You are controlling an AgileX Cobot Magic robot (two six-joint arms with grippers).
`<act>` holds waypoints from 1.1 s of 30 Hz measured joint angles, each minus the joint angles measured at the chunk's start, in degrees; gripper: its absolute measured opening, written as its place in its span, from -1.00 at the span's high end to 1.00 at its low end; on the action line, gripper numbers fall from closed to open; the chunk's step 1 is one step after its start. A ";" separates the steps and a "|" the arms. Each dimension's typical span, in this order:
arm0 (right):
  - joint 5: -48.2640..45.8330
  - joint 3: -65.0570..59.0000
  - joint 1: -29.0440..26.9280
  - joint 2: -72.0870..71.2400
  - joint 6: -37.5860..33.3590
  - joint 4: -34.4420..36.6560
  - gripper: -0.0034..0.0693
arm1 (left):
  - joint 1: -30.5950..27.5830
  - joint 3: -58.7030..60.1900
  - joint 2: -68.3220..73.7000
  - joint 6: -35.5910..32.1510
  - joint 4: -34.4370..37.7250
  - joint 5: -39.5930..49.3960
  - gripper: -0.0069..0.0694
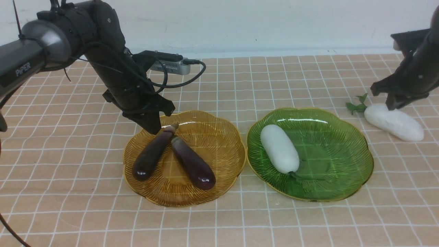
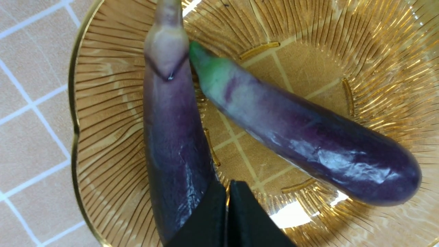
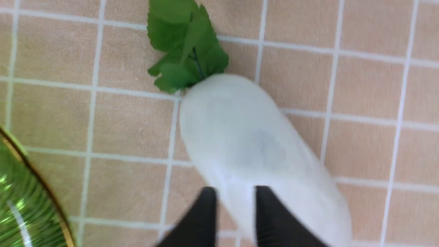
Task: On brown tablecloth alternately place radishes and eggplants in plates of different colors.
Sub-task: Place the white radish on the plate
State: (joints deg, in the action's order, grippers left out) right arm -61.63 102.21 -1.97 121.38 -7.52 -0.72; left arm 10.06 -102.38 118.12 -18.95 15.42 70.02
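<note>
Radishes [image 1: 279,148] are lying one in green plate [image 1: 343,120], leafy radish [image 1: 394,122] on cloth [image 1: 219,223] under right gripper [image 1: 391,105], grip unclear; both eggplants [image 1: 152,152] sitting in amber plate [image 1: 219,120] by pressed-shut left gripper [image 1: 152,128].

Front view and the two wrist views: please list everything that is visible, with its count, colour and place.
Brown tablecloth: one, tan with white grid, under everything.
Amber plate: one, amber-yellow, centre-left.
Green plate: one, green, right of it.
Eggplants: two, dark purple, both in the amber plate.
Plain radish: one, white, in the green plate.
Leafy radish: one, white with green leaves, on the cloth right of the green plate.
Left end effector: one, black, closed, over the amber plate.
Right end effector: one, black, at the leafy radish; grip unclear.
</note>
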 joint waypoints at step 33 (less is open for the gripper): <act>-8.56 9.56 3.09 -0.34 5.37 11.30 -0.40 | 0.00 0.00 0.00 0.00 0.76 0.00 0.83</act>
State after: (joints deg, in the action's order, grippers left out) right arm -70.19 111.77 1.12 121.04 -2.15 10.57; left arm 10.06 -102.38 118.12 -18.95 16.17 70.02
